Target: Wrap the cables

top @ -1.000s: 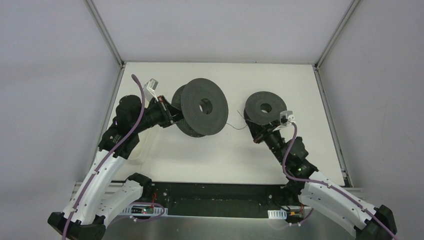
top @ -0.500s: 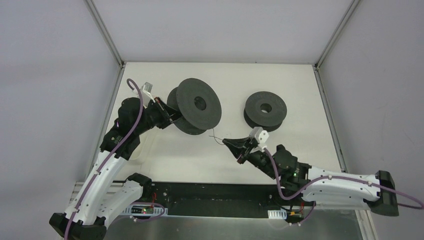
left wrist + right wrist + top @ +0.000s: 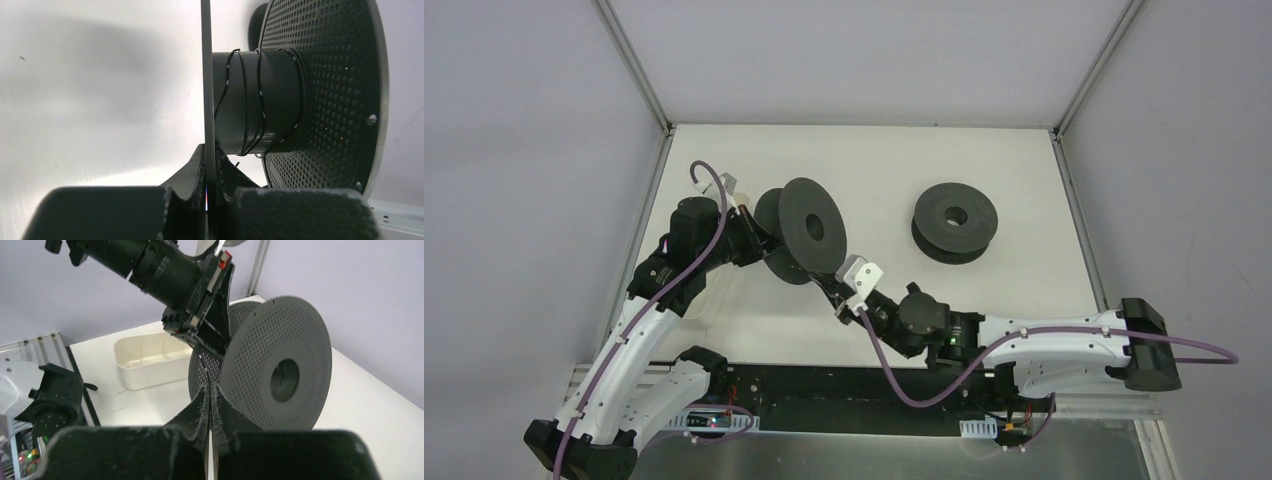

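My left gripper [image 3: 762,238] is shut on the thin edge of one flange of a black perforated spool [image 3: 809,230], holding it off the table and tilted. In the left wrist view the fingertips [image 3: 199,159] pinch that flange, and the thin dark cable [image 3: 260,95] lies in a few loose turns round the spool's core. My right gripper [image 3: 832,292] sits close beside the spool, shut on the cable's free end. In the right wrist view the cable [image 3: 204,367] runs as a thread from the gripper [image 3: 210,387] up between the flanges of the spool [image 3: 280,360].
A second black spool [image 3: 955,222] lies flat on the white table at the right. A white bin [image 3: 150,360] stands by the table's left side, under the left arm. The enclosure's grey walls close in on both sides.
My right arm has swung from the right-hand spool across to the left and now sits beside the held spool. The left arm has turned its spool more edge-on and drawn it slightly left.
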Controlling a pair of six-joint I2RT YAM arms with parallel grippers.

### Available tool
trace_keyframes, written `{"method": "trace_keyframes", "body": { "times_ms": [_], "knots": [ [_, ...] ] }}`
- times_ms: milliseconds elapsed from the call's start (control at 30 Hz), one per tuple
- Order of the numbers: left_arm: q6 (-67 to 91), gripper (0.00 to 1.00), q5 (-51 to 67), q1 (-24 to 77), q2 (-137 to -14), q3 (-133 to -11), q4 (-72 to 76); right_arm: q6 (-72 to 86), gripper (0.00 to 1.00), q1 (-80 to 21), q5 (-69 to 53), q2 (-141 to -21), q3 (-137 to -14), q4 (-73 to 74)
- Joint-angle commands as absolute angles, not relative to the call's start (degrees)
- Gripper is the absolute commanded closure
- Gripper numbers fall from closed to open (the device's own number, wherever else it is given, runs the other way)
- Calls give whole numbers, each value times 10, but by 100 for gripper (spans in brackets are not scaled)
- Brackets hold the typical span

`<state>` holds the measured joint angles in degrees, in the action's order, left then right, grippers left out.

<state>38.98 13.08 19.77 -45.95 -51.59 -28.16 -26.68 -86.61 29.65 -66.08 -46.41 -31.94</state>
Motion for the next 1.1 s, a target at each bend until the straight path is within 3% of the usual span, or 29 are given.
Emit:
{"method": "trace_keyframes", "body": {
  "times_ms": [0, 600, 1067],
  "knots": [
    [335, 100, 112, 195, -458, -530, -274, -288, 100, -860, 339, -715, -540, -361],
    [209, 100, 15, 268, -459, -522, -308, -116, 100, -790, 480, -871, -718, -309],
    [23, 100, -22, 295, -438, -500, -256, 159, 100, -687, 443, -858, -770, -10]
  ]
}}
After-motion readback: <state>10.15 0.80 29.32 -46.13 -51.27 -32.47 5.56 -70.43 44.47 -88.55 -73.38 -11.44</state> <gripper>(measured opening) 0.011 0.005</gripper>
